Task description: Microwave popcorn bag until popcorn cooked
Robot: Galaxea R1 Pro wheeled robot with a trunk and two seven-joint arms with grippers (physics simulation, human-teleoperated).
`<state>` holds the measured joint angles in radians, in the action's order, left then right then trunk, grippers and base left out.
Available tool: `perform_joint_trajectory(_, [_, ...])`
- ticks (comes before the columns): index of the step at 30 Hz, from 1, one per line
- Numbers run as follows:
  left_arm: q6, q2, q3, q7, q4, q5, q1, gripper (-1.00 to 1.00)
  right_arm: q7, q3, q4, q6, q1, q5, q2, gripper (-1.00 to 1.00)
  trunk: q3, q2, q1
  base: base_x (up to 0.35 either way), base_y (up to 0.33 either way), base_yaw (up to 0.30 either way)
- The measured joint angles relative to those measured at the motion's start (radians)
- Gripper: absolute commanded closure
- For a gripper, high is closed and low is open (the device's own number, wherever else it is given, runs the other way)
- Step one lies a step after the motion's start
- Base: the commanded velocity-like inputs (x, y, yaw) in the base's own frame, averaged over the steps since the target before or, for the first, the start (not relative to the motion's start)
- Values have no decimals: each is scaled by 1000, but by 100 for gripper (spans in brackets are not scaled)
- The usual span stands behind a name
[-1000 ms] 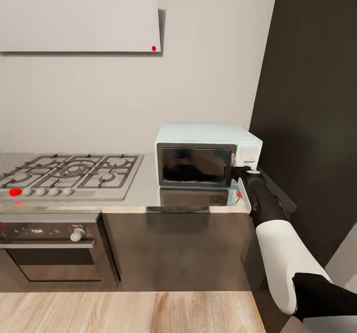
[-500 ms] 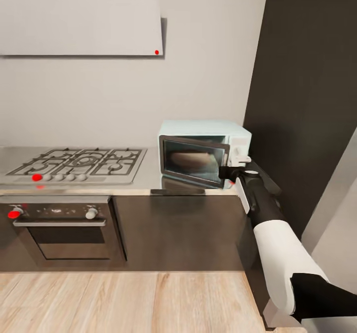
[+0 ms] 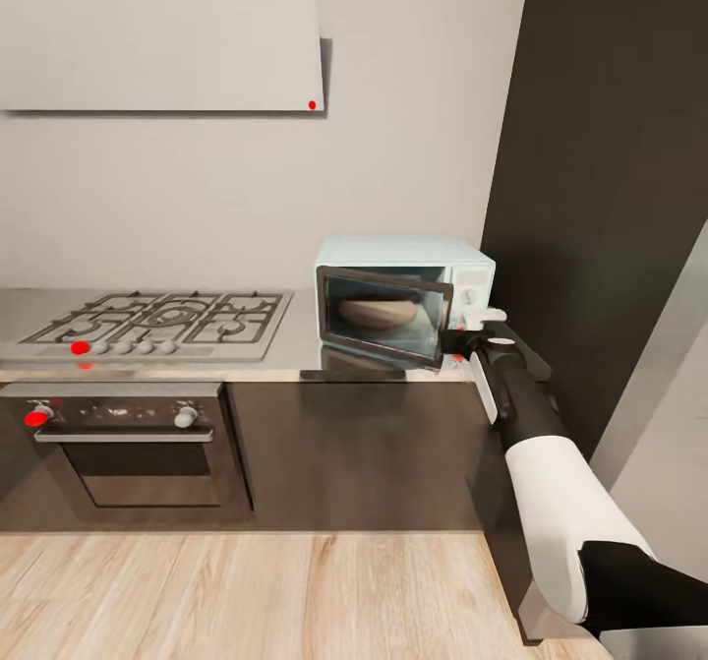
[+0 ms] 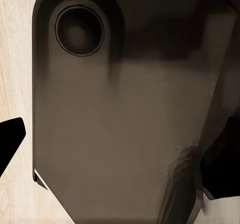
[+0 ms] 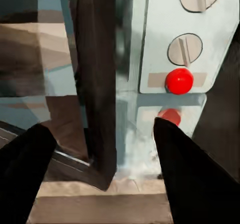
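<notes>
Swung wider since before, the pale mint-blue box microwave (image 3: 403, 298)'s stiff dark glass door (image 3: 385, 318); right end effector (image 3: 458, 341) splayed around its free edge.

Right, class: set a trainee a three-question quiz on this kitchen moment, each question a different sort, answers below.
1. True or false: the microwave door is fully shut.
2. Which arm reaches to the microwave? A left, B right.
3. Fill in: the right gripper fingers straddle the door's free ____.

Key: 1 false, it stands ajar. 2 B. 3 edge, with red button beside it on the knob panel.
</notes>
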<state>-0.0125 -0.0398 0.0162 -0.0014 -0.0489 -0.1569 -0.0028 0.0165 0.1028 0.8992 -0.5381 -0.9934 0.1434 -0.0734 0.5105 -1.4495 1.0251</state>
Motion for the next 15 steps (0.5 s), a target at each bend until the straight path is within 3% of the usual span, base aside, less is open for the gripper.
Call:
perform_joint_trajectory(11, [0, 0, 0, 0, 0, 0, 0, -100, 12, -1, 0, -14, 0, 13, 4, -100, 0, 0, 0, 0, 0, 0])
perform_joint_trajectory(15, [0, 0, 0, 0, 0, 0, 0, -100, 78, -3, -3, -68, 0, 11, 14, -100, 0, 0, 0, 0, 0, 0])
